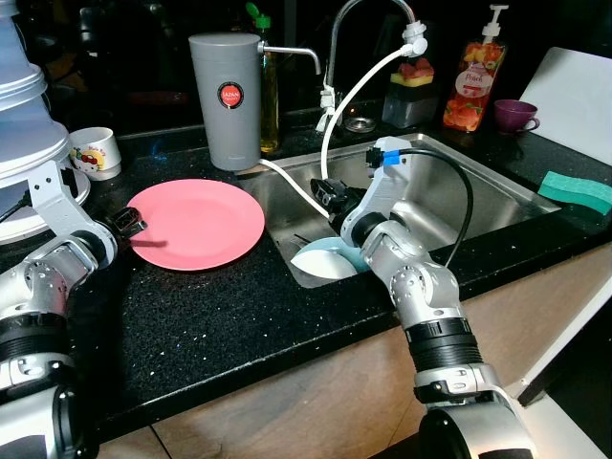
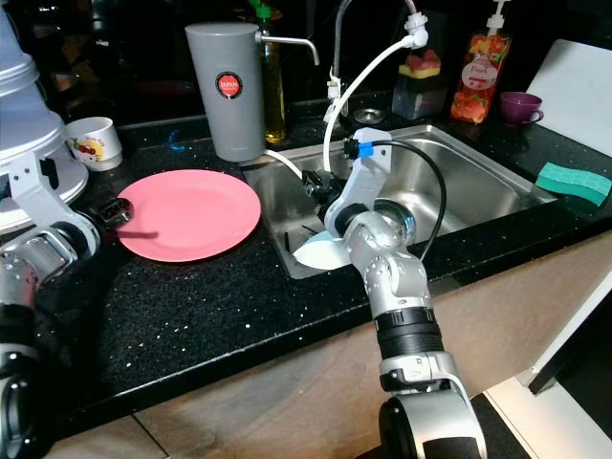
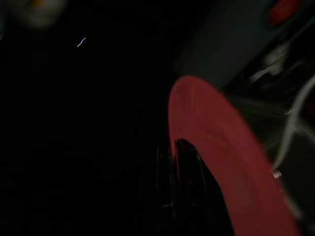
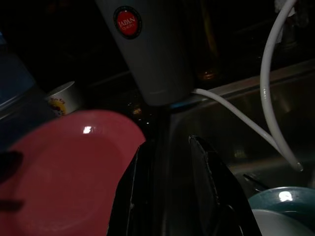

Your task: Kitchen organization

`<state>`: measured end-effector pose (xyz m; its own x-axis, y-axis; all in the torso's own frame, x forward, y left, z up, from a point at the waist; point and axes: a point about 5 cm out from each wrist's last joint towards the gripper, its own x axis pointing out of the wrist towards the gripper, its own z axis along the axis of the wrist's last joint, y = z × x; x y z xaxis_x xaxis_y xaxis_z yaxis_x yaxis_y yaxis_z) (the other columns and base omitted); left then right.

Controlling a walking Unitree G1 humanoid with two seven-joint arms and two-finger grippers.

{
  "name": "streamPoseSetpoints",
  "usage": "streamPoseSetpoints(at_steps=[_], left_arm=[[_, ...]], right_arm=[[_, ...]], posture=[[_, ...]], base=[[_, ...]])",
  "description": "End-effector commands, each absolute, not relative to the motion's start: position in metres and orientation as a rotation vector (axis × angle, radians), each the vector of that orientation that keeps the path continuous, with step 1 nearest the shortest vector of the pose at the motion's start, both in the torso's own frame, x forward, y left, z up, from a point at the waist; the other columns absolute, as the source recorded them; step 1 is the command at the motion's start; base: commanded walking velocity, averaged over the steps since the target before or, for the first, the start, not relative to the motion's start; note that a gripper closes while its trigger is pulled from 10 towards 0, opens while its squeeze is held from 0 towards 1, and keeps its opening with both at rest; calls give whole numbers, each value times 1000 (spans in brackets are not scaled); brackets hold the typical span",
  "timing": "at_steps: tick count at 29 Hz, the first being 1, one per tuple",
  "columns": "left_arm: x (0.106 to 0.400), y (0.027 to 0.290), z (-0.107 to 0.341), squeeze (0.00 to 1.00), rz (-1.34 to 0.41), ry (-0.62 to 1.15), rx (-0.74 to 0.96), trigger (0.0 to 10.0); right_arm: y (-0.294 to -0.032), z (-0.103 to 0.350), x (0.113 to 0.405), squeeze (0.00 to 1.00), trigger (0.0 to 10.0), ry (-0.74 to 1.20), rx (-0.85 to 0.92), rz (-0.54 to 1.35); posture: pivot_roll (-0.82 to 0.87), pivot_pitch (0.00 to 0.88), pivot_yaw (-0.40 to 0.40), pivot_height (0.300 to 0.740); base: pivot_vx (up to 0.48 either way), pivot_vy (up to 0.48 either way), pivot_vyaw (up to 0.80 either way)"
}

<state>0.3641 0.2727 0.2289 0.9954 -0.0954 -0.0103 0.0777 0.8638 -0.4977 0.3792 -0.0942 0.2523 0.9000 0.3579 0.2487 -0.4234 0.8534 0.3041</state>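
Dark kitchen, black speckled surface [image 1: 220, 316] with steel sink [image 1: 478, 191] set in it. Pink plate [image 1: 196, 222] lies flat on the surface just left of the sink, in front of the grey jug [image 1: 226, 100].

Left tool [image 1: 129, 224] at the plate's near-left rim, touching or just beside it; cannot tell whether its fingers are apart or together, wrist view too dark and blurred.

Right tool [image 1: 330, 191] hangs over the sink's left end, fingers [image 4: 209, 172] apart, holding nothing. Below it, white dish [image 1: 322, 261] and teal bowl [image 4: 285, 196] sit stacked in the sink corner. White hose [image 1: 359, 91] runs from the tap down past the tool.

Step, by my reading: picking up the pink plate from the surface. Next calls for lowering the right tool onto the dish's rim, keeping clear of the hose and sink wall; glazed rim is likely slippery
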Motion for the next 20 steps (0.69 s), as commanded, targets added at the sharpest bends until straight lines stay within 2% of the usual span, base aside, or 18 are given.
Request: streamPoseSetpoints(at_steps=[1,3,4,11,12,15,20], left_arm=[[363,268,234,0,-141,-12,-547,0],[356,256,256,0,-315,-172,-584,0],[346,245,272,0,-470,-287,-610,0],[333,230,275,0,-627,-334,-608,0],[332,230,276,0,-636,-344,-614,0],[331,231,277,0,-632,-350,-611,0],[332,233,276,0,-622,-345,-610,0]], right_arm=[[-94,253,378,0,10000,-181,385,425],[-94,255,378,0,10000,-184,399,424],[-95,257,378,0,10000,-187,420,425],[-93,262,377,0,10000,-190,504,446],[-93,263,376,1000,10000,-189,533,455],[-94,267,375,1000,10000,-191,621,471],[-96,269,375,1000,10000,-198,664,485]], posture=[[-16,38,26,740],[-17,39,27,740],[-17,39,28,740],[-19,39,29,740],[-20,39,29,740],[-19,38,28,740],[-20,38,29,740]], base=[[0,0,0],[0,0,0],[0,0,0],[0,0,0],[0,0,0],[0,0,0],[0,0,0]])
